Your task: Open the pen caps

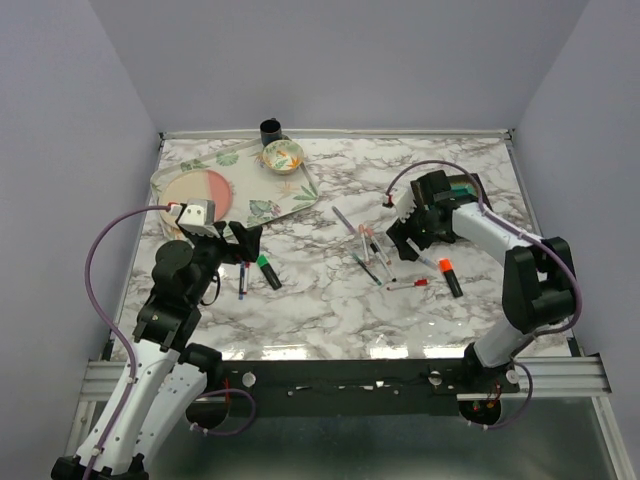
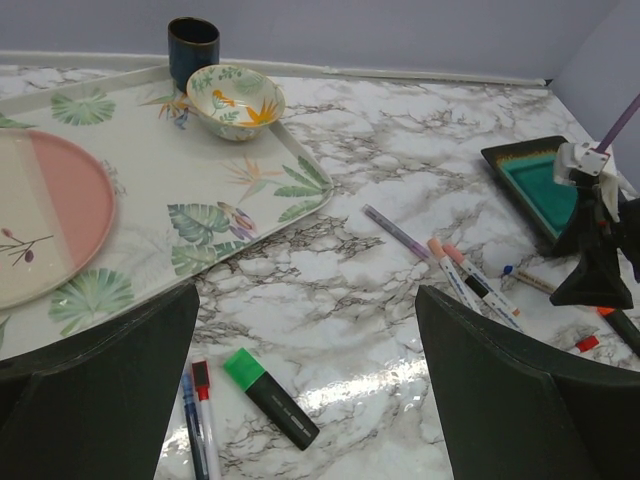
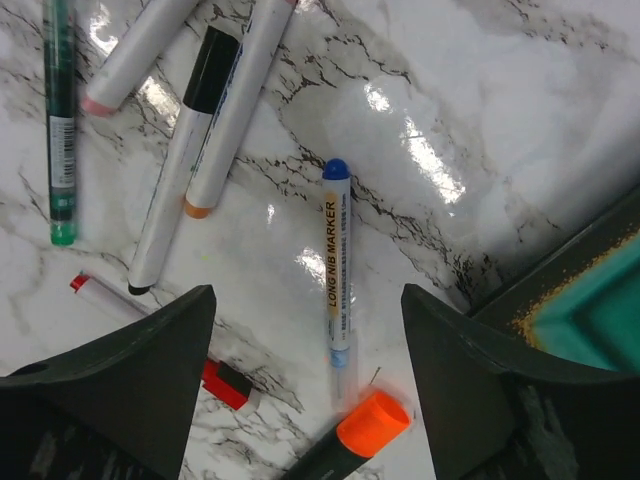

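Observation:
My left gripper point(image 1: 245, 240) is open and empty, high over the marble. Its wrist view shows it point(image 2: 308, 300) just behind a black highlighter point(image 2: 270, 396) with a green cap point(image 2: 241, 367). Two thin pens, one blue point(image 2: 188, 420) and one with a red cap point(image 2: 201, 375), lie left of the highlighter. My right gripper point(image 1: 400, 238) is open and empty. In its wrist view it point(image 3: 307, 300) straddles a white marker point(image 3: 337, 260) with a blue cap point(image 3: 335, 168). An orange highlighter cap point(image 3: 373, 423) and a red-capped pen point(image 3: 225, 382) lie near the fingers. Several more pens point(image 1: 370, 250) lie in a cluster.
A leaf-patterned tray point(image 1: 250, 195) at the back left holds a pink plate point(image 1: 195, 192) and a patterned bowl point(image 1: 282, 155). A dark cup point(image 1: 270, 129) stands behind it. A teal dish with a dark rim point(image 1: 462, 188) lies under the right arm.

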Robot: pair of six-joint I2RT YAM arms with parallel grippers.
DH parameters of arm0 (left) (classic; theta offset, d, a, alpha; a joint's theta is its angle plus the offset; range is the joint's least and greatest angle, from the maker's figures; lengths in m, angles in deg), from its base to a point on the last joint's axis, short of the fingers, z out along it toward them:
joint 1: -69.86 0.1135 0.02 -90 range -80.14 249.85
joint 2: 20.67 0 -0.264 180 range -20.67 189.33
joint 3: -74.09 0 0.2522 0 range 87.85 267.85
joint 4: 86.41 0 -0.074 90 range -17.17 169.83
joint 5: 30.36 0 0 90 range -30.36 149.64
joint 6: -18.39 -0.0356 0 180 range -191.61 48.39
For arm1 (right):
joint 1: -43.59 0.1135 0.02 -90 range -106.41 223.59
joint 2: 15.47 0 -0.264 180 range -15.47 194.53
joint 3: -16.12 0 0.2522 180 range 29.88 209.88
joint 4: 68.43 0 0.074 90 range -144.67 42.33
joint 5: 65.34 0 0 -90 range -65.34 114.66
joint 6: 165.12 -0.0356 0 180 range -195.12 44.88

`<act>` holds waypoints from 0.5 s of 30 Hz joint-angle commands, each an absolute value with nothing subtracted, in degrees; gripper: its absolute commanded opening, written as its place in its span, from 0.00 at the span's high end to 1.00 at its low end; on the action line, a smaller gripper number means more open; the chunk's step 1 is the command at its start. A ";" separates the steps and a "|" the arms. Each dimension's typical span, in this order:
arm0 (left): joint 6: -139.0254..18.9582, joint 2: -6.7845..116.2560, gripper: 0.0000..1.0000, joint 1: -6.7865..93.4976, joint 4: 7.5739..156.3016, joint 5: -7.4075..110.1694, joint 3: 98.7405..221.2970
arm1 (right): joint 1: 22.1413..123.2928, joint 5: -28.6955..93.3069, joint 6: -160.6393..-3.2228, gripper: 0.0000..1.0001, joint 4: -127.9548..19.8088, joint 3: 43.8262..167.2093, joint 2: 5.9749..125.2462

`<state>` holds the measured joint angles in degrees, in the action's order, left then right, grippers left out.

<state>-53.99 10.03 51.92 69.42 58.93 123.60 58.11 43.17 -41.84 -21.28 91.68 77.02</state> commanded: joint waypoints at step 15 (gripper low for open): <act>-53.51 9.21 0.01 52.37 69.73 56.39 124.15 | 61.61 34.33 -41.45 0.63 -15.03 99.05 90.52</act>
<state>-53.77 9.81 52.12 69.44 57.86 123.60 61.15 34.53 -40.99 -17.46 97.45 88.65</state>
